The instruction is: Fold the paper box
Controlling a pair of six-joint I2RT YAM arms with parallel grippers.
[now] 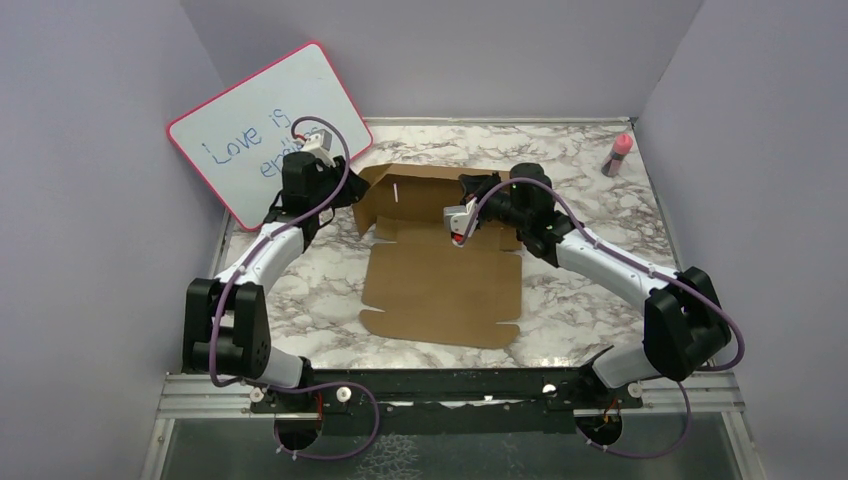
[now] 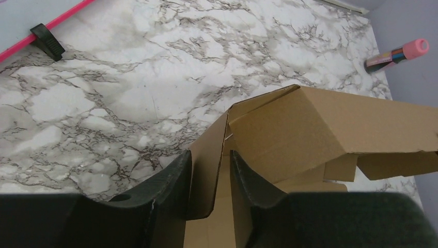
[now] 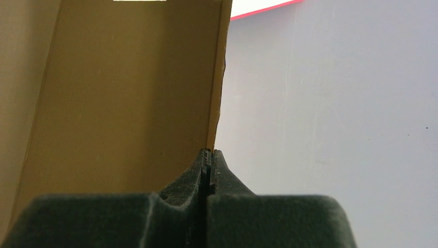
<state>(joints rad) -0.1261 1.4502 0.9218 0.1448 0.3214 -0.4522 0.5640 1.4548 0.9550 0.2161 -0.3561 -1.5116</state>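
The paper box is a brown cardboard sheet lying flat mid-table, with its far part raised into a wall with flaps. My left gripper is at the wall's left end. In the left wrist view its jaws stand apart around an upright side flap. The flap leans on the left finger. My right gripper is at the top of the raised wall. In the right wrist view it is shut, with its tips against the edge of an upright panel.
A pink-framed whiteboard leans on the left wall behind the left arm. A pink-capped marker stands at the far right and also shows in the left wrist view. Grey walls enclose the marble table.
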